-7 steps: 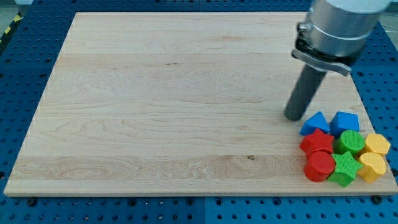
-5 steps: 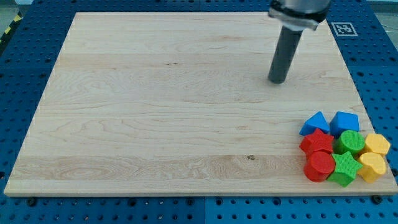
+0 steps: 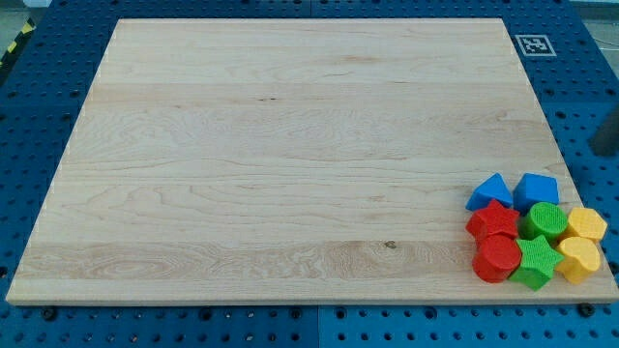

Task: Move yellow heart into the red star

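Note:
All the blocks are bunched at the board's bottom right corner. The red star (image 3: 493, 220) lies at the cluster's left, below a blue triangle (image 3: 490, 190). Two yellow blocks sit at the cluster's right edge, an upper one (image 3: 587, 223) and a lower one (image 3: 579, 258). I cannot tell which of them is the heart. A green round block (image 3: 545, 221) and a green star (image 3: 537, 263) lie between the red star and the yellow blocks. A dark blurred end of my rod, the tip (image 3: 605, 152), shows at the view's right edge, off the board, above the yellow blocks.
A blue block (image 3: 537, 189) sits at the cluster's top and a red cylinder (image 3: 497, 258) at its bottom left. The wooden board (image 3: 271, 164) lies on a blue pegboard table. A marker tag (image 3: 534, 43) is past the board's top right corner.
The rod has left the board: it went from beside the blue triangle up toward the view's top, and now only a dark end shows at the right edge. The blocks have not moved.

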